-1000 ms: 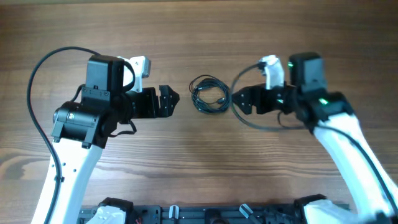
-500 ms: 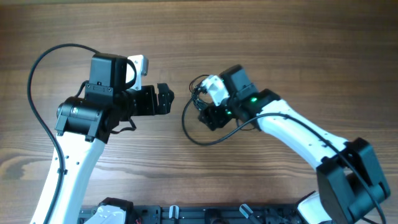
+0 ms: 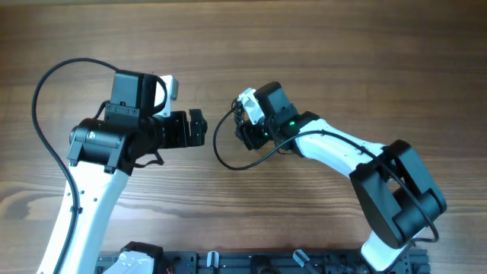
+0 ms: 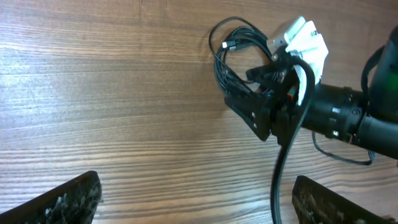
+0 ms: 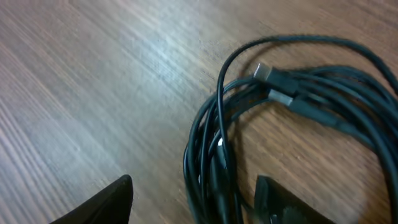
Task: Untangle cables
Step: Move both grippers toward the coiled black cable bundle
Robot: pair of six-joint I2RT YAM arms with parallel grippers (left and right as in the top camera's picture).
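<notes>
The cables (image 5: 298,93) are a coil of thin black cords with small metal plug ends (image 5: 262,70), lying on the wooden table. In the overhead view my right gripper (image 3: 245,131) sits over the coil and hides most of it; a bit of cable (image 3: 240,107) shows at its far side. In the right wrist view my right gripper (image 5: 199,202) is open, and one side of the coil runs between its fingers (image 5: 106,202). My left gripper (image 3: 199,127) is open and empty, a short way left of the coil. The left wrist view shows the coil (image 4: 233,53) ahead of the left gripper (image 4: 199,205).
A thick black arm wire (image 3: 221,152) loops above the table from the right arm, between the two grippers; it also crosses the left wrist view (image 4: 283,168). The table (image 3: 304,46) is bare wood. A black rail (image 3: 251,262) runs along the front edge.
My right arm has swung left from beside the coil to over it, and the coil's side now lies between its open jaws. My left gripper has drawn slightly left.
</notes>
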